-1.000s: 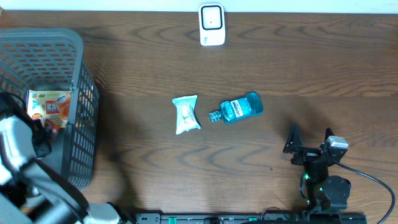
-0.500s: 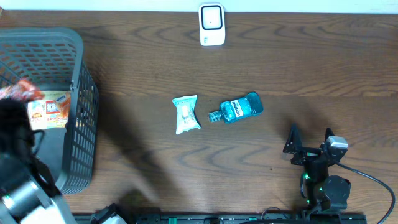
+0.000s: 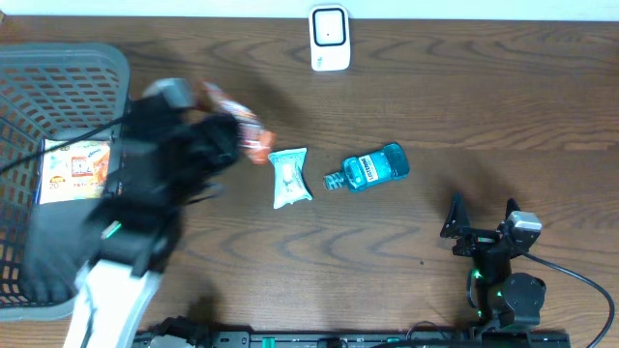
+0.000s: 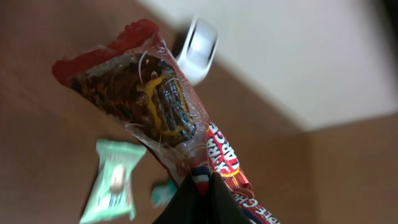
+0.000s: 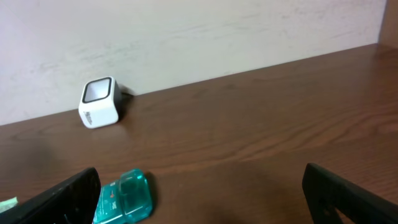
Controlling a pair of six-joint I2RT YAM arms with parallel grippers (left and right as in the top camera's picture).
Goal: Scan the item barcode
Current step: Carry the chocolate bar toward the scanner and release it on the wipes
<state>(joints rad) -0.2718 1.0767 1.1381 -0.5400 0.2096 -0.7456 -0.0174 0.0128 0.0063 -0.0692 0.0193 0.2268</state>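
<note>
Left gripper [image 4: 200, 198] is clamped shut on the bottom end of a clear plastic snack packet [image 4: 149, 106] with red crimped ends and a chocolate cookie inside; it stands upright from the fingers, red top seal uppermost. On overhead the left arm is motion-blurred and the snack packet [image 3: 235, 118] is up in the air between the grey plastic mesh basket [image 3: 97, 56] and the mint-green foil sachet [image 3: 288, 177], just up-left of the sachet. Can't see a barcode on the visible face. The small white box scanner [image 3: 329, 39] sits upright at the far table edge, well apart from the packet; in the left wrist view the scanner [image 4: 198, 50] shows just behind the packet's top right. The blue transparent mouthwash bottle [image 3: 372, 167] lies on its side just right of the sachet, cap end towards it, not touching as far as I can tell. A flat white-and-orange printed pack [image 3: 73, 169] lies inside the basket. Right gripper [image 3: 483, 205] is parked low at the near right of the dark wooden table [image 3: 484, 97], fingers spread wide, holding nothing.
</note>
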